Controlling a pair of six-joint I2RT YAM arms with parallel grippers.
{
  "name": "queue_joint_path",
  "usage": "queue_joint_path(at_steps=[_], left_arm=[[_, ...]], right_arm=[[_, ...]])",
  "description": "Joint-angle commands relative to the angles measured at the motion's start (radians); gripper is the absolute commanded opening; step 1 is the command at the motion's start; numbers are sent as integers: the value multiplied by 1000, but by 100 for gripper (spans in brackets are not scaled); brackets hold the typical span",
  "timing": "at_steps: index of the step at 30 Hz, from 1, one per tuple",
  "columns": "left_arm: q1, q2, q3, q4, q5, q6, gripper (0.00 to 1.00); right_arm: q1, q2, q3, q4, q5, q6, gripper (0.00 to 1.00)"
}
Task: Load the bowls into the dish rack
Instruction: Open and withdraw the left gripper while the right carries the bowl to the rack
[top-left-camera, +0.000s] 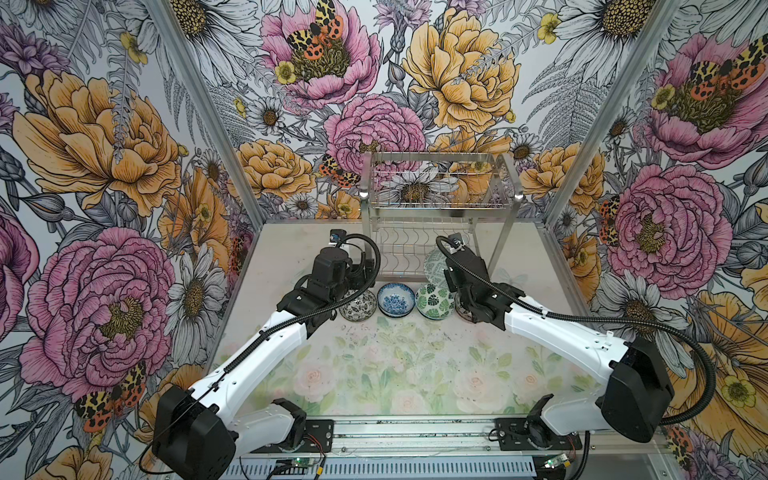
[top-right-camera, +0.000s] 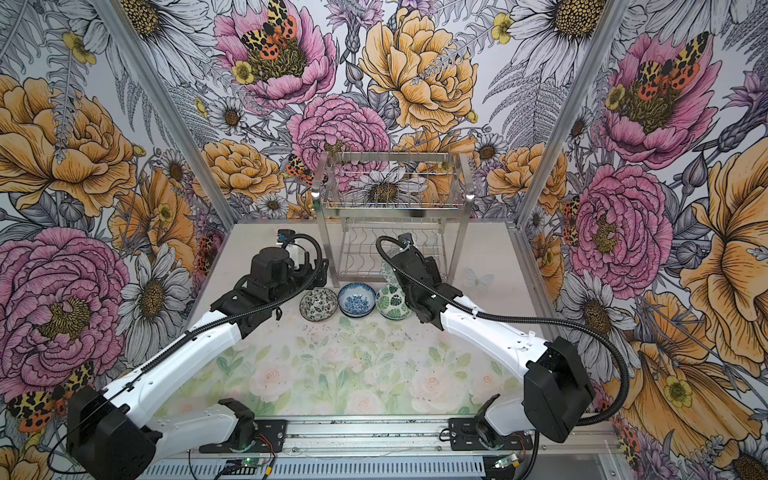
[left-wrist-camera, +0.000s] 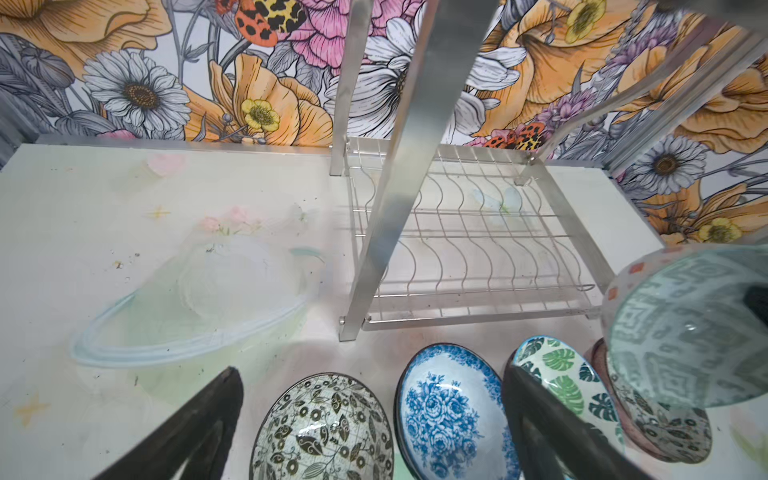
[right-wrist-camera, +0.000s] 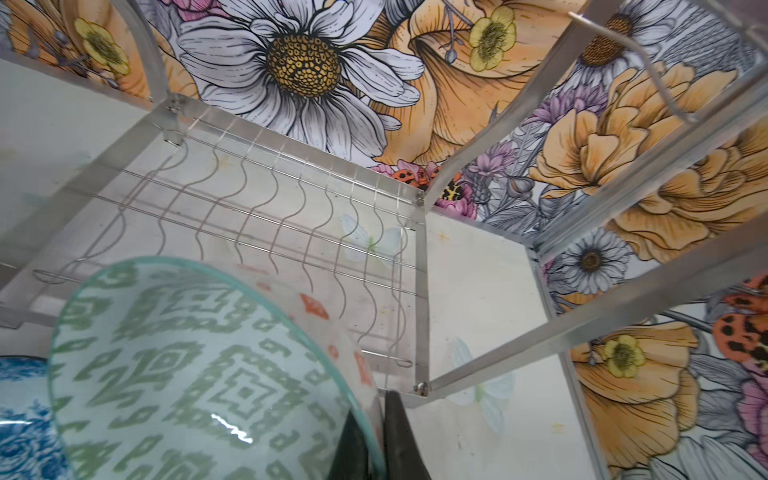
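- The right gripper (right-wrist-camera: 376, 432) is closed tight on the rim of the pale green geometric bowl (right-wrist-camera: 195, 374). It holds the bowl tilted on edge just in front of the dish rack (top-left-camera: 440, 208), at the lower tier (right-wrist-camera: 270, 216).
- The step in hand looks like slotting this bowl between the wavy dividers. It is best kept on edge, lined up with one gap, passed under the upper basket, and released only once the wires carry it.
- The left gripper (left-wrist-camera: 370, 372) is spread wide and holds nothing. It hovers in front of the rack, over the black-white bowl (left-wrist-camera: 324, 432) and the blue floral bowl (left-wrist-camera: 444, 411).
- The green leaf bowl (left-wrist-camera: 569, 374) sits in the same row before the rack.
- A fourth bowl (left-wrist-camera: 665, 432) is half covered by the held one, so its pattern is unclear.
- In both top views the right arm hides most of the held bowl.
- The frame edge cuts off the fingers, so how deep the grip is I cannot tell.
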Motion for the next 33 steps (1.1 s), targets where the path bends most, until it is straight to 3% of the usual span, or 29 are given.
queue_joint_path(at_steps=[1,13,33], left_arm=[[28,-15,-21,-14,4,23,99],[49,-29,-40,-16,59,42,99],[59,-14,-37,-2,82,58,99]], right_arm=[[9,22,-12,190,169,-175,0],[17,179,-47,555,347,-533,0],[-105,423,65,668,344,-664,0]])
